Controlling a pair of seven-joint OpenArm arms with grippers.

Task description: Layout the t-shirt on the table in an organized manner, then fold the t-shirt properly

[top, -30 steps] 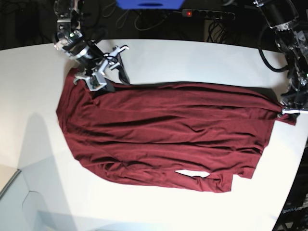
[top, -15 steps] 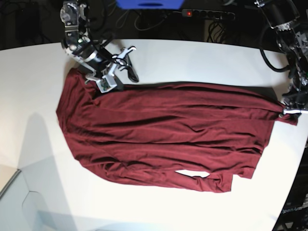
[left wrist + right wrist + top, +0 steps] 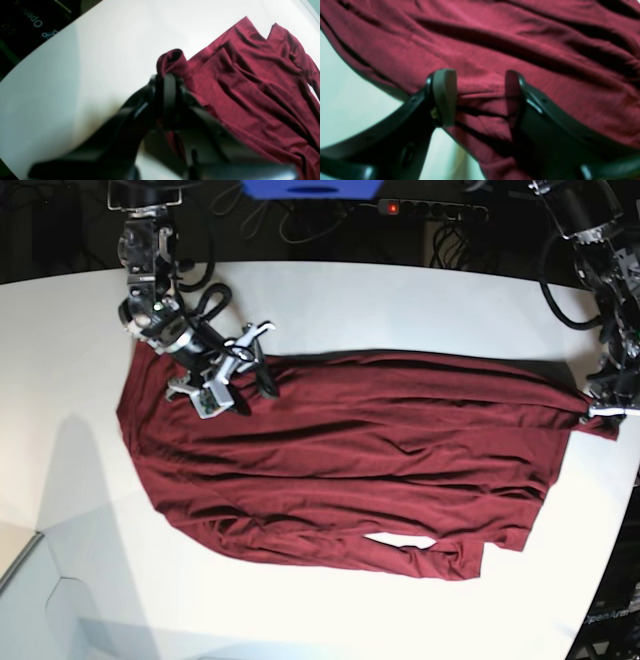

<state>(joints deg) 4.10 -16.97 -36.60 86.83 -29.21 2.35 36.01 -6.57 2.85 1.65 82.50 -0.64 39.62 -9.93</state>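
Light: bright, from overhead; white table (image 3: 420, 300) near glare | Shadows: soft grey patch at table's lower-left corner in base view; dark folds across shirt (image 3: 350, 450) | Focus: base view sharp; both wrist views soft, black fingers (image 3: 443, 95) close to lens blurred | Surround: dark beyond table edge

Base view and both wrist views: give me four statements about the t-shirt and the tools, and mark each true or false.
1. The left tool is clamped on an edge of the t-shirt. True.
2. The right tool stands closed on a fold. False: its jaws stand apart over the cloth, nothing between them.
3. The t-shirt is folded into a neat square. False: it lies spread out and wrinkled on the table.
4. The right tool is over the shirt, not over bare table. True.
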